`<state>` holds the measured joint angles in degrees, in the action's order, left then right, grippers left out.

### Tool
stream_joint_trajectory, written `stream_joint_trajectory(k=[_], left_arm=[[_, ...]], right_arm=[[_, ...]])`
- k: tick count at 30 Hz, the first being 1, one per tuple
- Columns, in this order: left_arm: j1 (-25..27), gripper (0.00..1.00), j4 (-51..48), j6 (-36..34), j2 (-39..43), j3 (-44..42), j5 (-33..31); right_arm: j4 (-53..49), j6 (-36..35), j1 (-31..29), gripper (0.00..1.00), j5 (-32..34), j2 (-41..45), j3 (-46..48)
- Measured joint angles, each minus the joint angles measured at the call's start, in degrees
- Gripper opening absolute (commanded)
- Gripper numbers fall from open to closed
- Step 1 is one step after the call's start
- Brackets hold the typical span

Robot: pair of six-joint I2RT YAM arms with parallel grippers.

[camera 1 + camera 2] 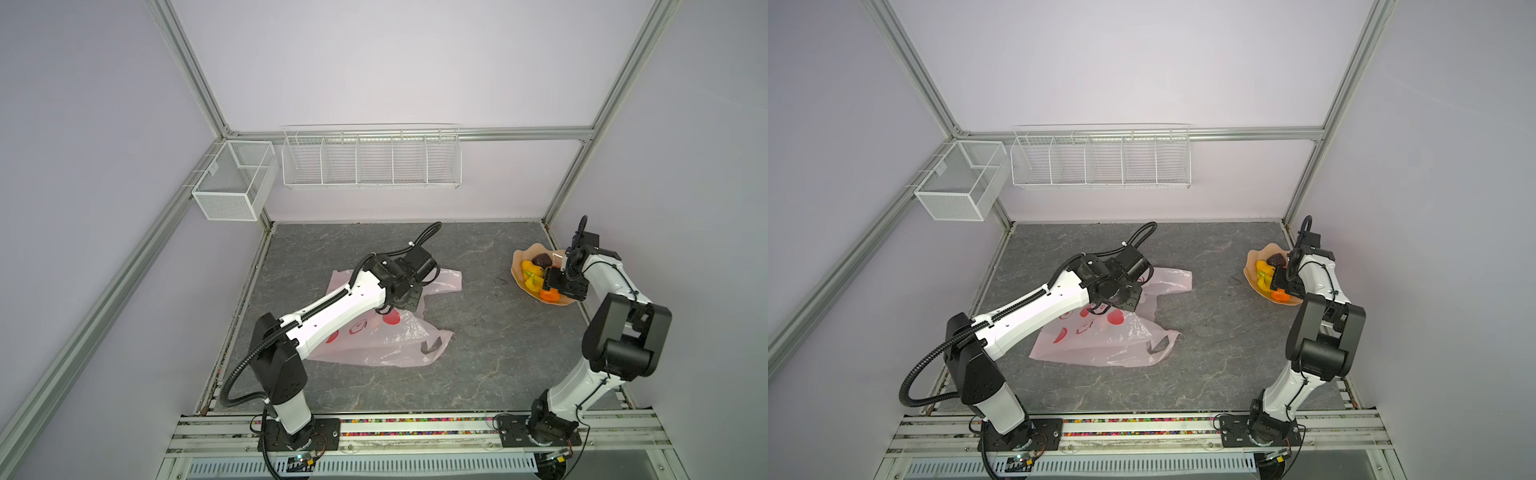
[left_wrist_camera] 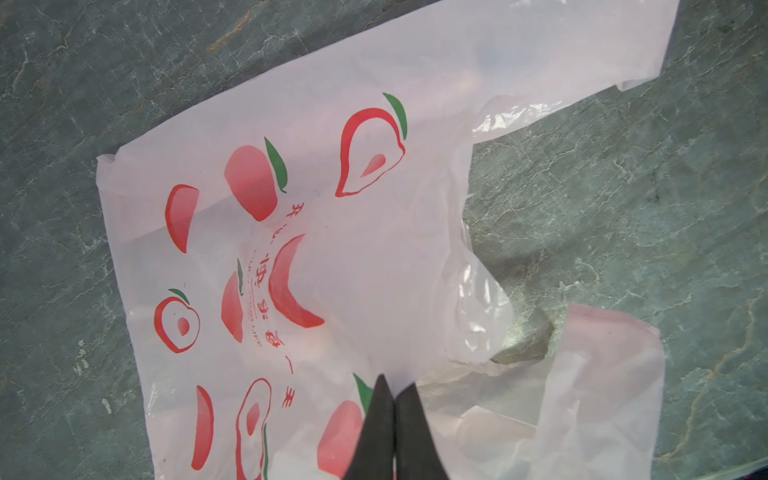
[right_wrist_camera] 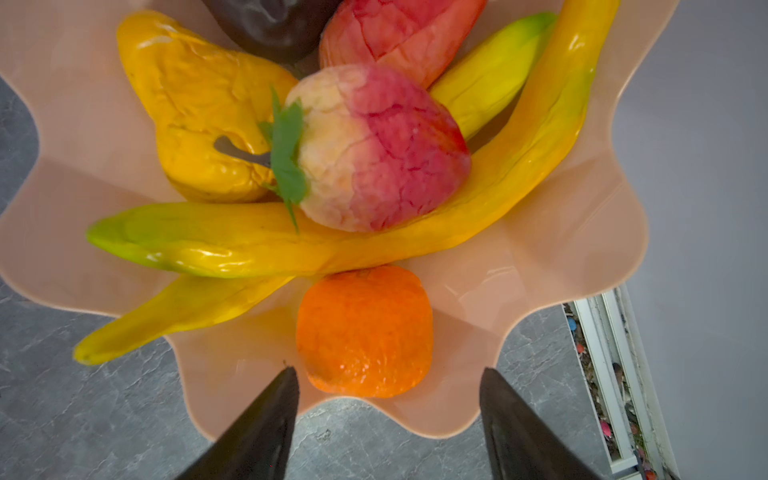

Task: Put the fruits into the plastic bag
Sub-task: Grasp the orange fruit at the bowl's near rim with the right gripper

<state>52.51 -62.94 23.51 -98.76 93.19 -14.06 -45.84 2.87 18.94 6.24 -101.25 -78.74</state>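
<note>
The plastic bag (image 1: 386,340) (image 1: 1113,345) lies on the grey table with its upper layer drawn up to my left gripper, pale pink with red peach prints (image 2: 374,249). My left gripper (image 2: 395,386) is shut, its fingers pressed together well above the table, with film pinched near the handle notch. The fruits sit in a peach wavy plate (image 3: 540,249) (image 1: 519,266) at the right: a banana (image 3: 415,241), an orange (image 3: 365,332) (image 1: 550,294), a red strawberry (image 3: 374,149), a yellow piece (image 3: 195,108) and a dark round one (image 3: 270,20). My right gripper (image 3: 388,370) (image 1: 547,286) hangs open over the plate's rim, fingertips flanking the orange without touching it.
A long white wire rack (image 1: 370,160) hangs on the back wall and a mesh basket (image 1: 232,183) on the left wall. The plate is close to the table's right edge and its metal rail (image 3: 602,374). Bare grey table (image 1: 478,332) separates bag and plate.
</note>
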Motion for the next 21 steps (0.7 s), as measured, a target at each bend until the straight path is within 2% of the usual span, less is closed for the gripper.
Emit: stream_joint_trajectory(k=[18, 21], left_arm=[[0.00, 0.00, -0.85, -0.02, -1.14, 1.11, 0.00], [0.00, 0.00, -1.03, -0.02, -1.14, 1.11, 0.00]], right_arm=[[2.69, -1.95, -1.73, 0.70, 0.04, -4.07, -0.76], [2.71, -2.27, -1.97, 0.64, 0.20, -4.57, -0.87]])
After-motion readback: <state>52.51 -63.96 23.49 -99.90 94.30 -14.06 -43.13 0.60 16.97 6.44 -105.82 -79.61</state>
